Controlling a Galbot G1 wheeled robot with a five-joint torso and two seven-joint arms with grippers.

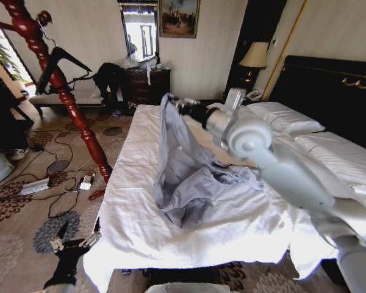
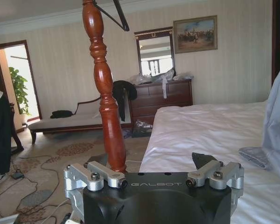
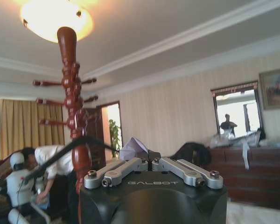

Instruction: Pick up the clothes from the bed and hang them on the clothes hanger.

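- Head view: the right gripper [image 1: 174,104] is raised over the bed [image 1: 134,226], reaching toward the far end, with its jaws closed on the top edge of the pale grey-blue shirt [image 1: 186,177].
- The shirt hangs down from that grip in 1 long drape, and its lower part lies bunched on the white duvet near the middle of the bed.
- The clothes hanger [image 1: 61,64] is black and hangs on the red-brown wooden pole [image 1: 67,97], which stands on the carpet just beside the bed's left edge, well apart from the shirt.
- The left gripper [image 1: 70,247] is low beside the foot corner of the bed, over the carpet; its jaws stand wide open.
- Left wrist view: the left gripper [image 2: 155,179] has its jaws spread wide with nothing between them. The pole [image 2: 105,102] rises just beyond it, with part of the hanger [image 2: 115,15] by the pole's upper part.
- The shirt [image 2: 276,116] hangs over the duvet [image 2: 200,135] at the far side, apart from these jaws.
- Right wrist view: the right gripper [image 3: 150,164] has its jaws drawn together, pinching a small peak of the shirt [image 3: 133,148] that stands up between them.
- The hanger [image 3: 65,151] slants across the pole [image 3: 73,112] to one side of the gripper, not touching the shirt.
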